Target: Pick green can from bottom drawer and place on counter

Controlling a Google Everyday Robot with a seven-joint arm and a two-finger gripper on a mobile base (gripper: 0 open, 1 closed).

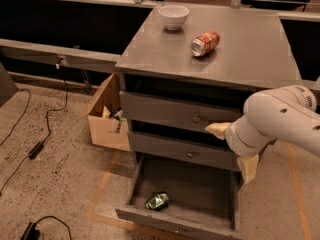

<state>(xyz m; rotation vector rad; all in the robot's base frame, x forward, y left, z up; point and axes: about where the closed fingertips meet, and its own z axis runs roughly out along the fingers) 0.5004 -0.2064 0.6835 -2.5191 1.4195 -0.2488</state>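
Note:
The green can [157,201] lies on its side in the open bottom drawer [200,191], near the drawer's front left. My gripper [233,149] hangs in front of the two upper drawers at the cabinet's right side, above the bottom drawer's right half and well apart from the can. Its two cream fingers [218,129] are spread wide and hold nothing. The white arm reaches in from the right edge. The counter [255,54] is the grey metal cabinet top.
A red-orange soda can [205,43] lies on its side on the counter, and a white bowl [174,16] stands behind it. An open cardboard box [106,119] stands left of the cabinet. Cables and a power brick [35,150] lie on the floor at left.

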